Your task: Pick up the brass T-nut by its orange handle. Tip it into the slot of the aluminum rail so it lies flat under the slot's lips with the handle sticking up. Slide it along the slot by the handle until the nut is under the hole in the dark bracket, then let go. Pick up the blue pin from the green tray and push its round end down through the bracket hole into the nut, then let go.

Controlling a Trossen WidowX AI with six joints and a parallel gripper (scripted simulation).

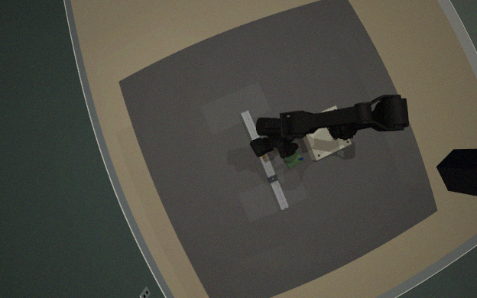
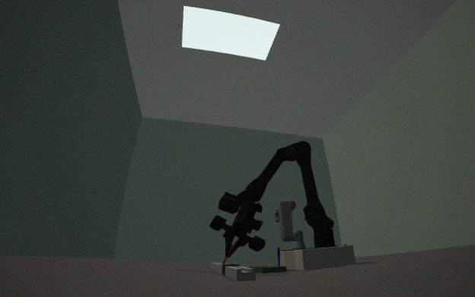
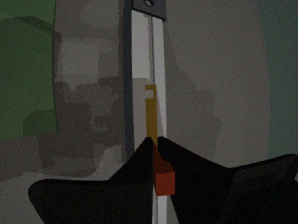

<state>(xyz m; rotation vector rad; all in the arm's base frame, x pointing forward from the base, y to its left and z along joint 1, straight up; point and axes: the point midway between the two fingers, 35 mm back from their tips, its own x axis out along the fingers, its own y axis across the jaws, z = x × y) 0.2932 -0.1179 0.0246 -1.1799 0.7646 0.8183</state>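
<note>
The aluminum rail (image 1: 280, 199) (image 2: 245, 274) (image 3: 141, 45) lies on the mat, with the dark bracket (image 1: 272, 178) (image 2: 224, 269) (image 3: 157, 10) across it. My gripper (image 2: 228, 254) (image 3: 153, 143) is shut on the orange handle (image 3: 164, 182), which leans between the fingertips low over the rail. The brass T-nut (image 1: 264, 157) (image 3: 151, 120) points along the slot toward the bracket, short of it; whether it lies flat under the lips cannot be told. The blue pin (image 1: 300, 159) (image 2: 278, 257) stands upright in the green tray (image 1: 293, 163) (image 2: 268, 269) (image 3: 25, 75).
The pale base block (image 1: 325, 153) (image 2: 323, 259) under the arm stands beyond the tray. The tray lies close beside the rail, on the base's side. A grey arm-like object (image 2: 286, 225) shows behind the tray in the exterior view.
</note>
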